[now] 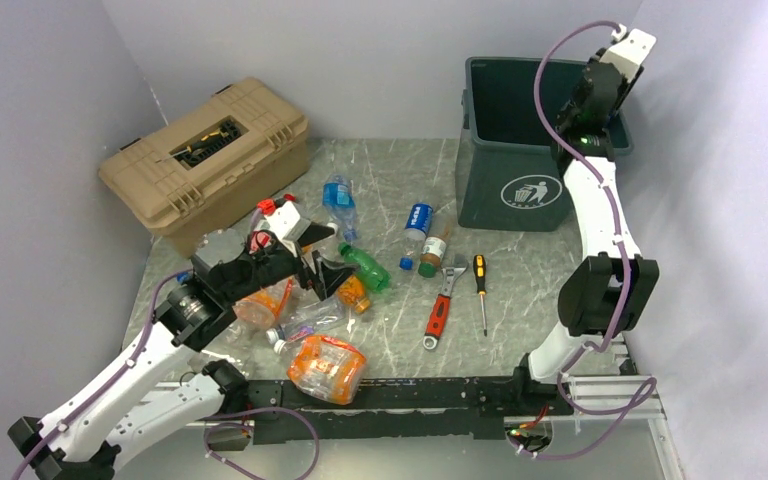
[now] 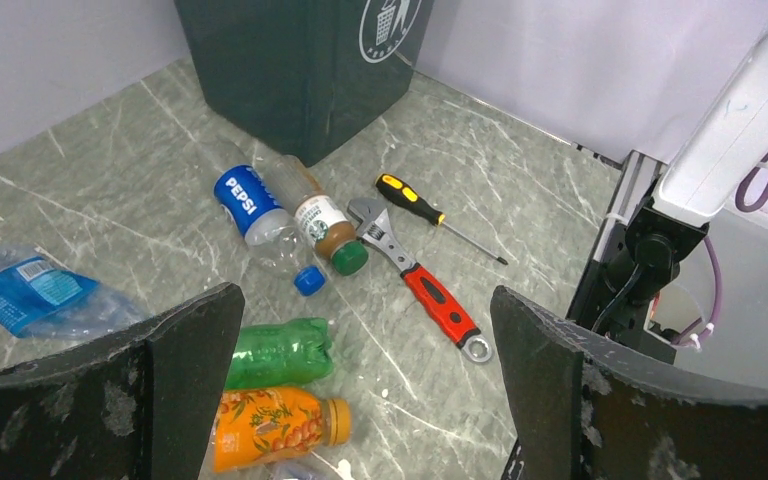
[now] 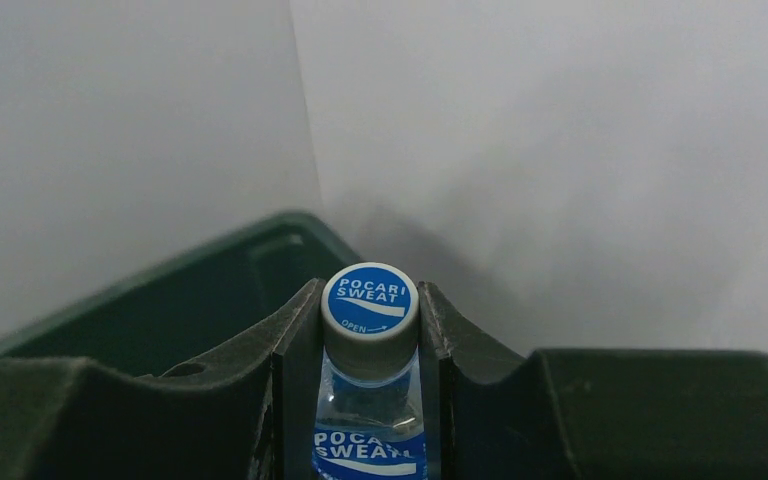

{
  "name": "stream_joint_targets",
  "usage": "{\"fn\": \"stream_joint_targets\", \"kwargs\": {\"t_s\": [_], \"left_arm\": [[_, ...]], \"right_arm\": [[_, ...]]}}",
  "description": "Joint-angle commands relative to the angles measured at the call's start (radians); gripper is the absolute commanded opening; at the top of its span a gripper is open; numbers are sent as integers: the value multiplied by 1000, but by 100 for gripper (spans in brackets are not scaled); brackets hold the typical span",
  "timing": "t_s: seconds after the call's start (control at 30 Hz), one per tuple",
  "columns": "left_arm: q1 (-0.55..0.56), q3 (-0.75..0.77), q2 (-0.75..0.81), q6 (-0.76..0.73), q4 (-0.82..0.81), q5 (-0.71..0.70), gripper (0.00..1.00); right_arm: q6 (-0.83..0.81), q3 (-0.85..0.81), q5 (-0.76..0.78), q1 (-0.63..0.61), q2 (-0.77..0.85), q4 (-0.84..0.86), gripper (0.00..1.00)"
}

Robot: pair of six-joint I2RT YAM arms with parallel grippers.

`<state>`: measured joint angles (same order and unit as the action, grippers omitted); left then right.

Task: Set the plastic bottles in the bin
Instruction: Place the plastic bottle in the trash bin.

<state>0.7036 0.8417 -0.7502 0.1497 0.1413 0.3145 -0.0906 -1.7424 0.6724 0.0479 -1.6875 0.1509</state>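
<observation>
Right gripper (image 3: pixel 370 305) is clamped tight on a Pocari Sweat bottle (image 3: pixel 370 420) just under the cap, held up over the green bin (image 3: pixel 210 290). I'd get it well inside the rim before letting go so it can't bounce out. Left gripper (image 2: pixel 365 335) hangs wide open, empty, above the loose bottles (image 2: pixel 280 352)

A tan toolbox (image 1: pixel 205 160) sits at upper left on the grey marbled table (image 1: pixel 520 270). Right of centre a red-handled wrench (image 1: pixel 441 305) and a screwdriver (image 1: pixel 481 290) lie side by side, not touching, the wrench on the left.
</observation>
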Motion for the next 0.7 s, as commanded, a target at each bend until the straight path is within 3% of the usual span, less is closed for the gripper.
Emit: {"fn": "stream_joint_targets", "kwargs": {"t_s": [0.0, 0.17, 0.2, 0.27, 0.33, 0.4, 0.53, 0.67], "left_arm": [[1, 20, 20, -21, -15, -14, 99], [2, 20, 18, -23, -13, -8, 99], [2, 21, 19, -24, -11, -7, 100], [2, 22, 19, -25, -12, -5, 99], [1, 22, 16, -25, -12, -3, 100], [2, 22, 11, -25, -11, -4, 100], [2, 23, 3, -23, -8, -7, 100], [2, 25, -4, -14, -4, -37, 99]], "right_arm": [[172, 95, -70, 13, 25, -53, 0], [253, 159, -119, 23, 25, -78, 0], [262, 157, -123, 23, 24, -89, 12], [271, 151, -134, 23, 26, -107, 46], [277, 139, -144, 23, 35, -114, 69], [278, 115, -146, 23, 48, -123, 77], [306, 66, -155, 14, 113, -133, 83], [418, 126, -199, -22, 253, -71, 99]]}}
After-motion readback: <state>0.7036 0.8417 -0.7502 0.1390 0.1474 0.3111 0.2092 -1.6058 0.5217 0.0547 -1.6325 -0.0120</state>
